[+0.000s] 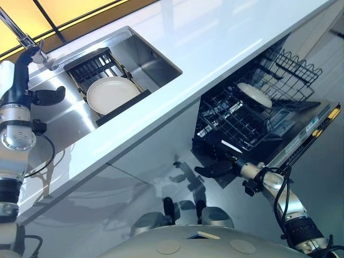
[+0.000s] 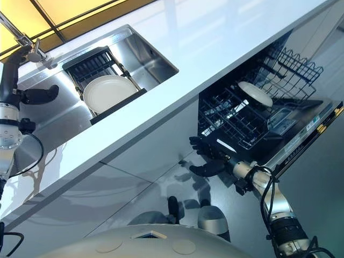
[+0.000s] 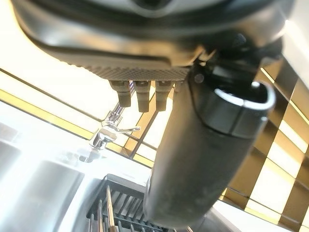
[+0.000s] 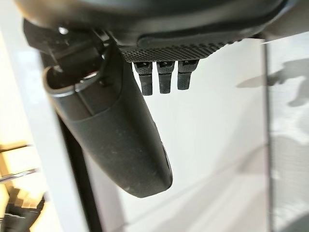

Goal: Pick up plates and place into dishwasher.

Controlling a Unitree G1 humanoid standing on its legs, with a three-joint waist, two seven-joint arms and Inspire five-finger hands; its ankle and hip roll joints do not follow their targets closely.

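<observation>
- The white plate [image 1: 110, 93] left to move lies nearly flat in the black drying rack [image 1: 94, 64] that spans the steel sink [image 1: 156, 59], its face turned up and its rim resting against the rack's near edge.
- The left hand [image 1: 45, 97] is clearly the nearer one: it hovers over the sink's basin just beside the plate, on the faucet [image 1: 24, 38] side, thumb pointing toward the plate's rim. A short reach across the sink would probably bring it to that edge.
- In the left wrist view the fingers [image 3: 145, 99] hang short and relaxed with the thumb standing out wide; nothing lies between them, so the hand is released and empty.
- The right hand [image 1: 215, 169] sits well apart from the sink, low in front of the cabinet face, just beside the near corner of the pulled-out lower dishwasher rack [image 1: 231, 121]. Its fingers are spread loosely and it carries nothing.
- The open dishwasher holds one white plate [image 1: 255, 94] already, resting on the lower rack toward its back; whether it sits in the tines or leans on them is hard to tell from here. The upper wire basket [image 1: 293, 67] beyond it looks unloaded, and the rest of the lower rack looks free.
- The white countertop [image 1: 215, 37] runs between sink and dishwasher, so a plate taken by the left hand would have to cross over it to reach the rack.
</observation>
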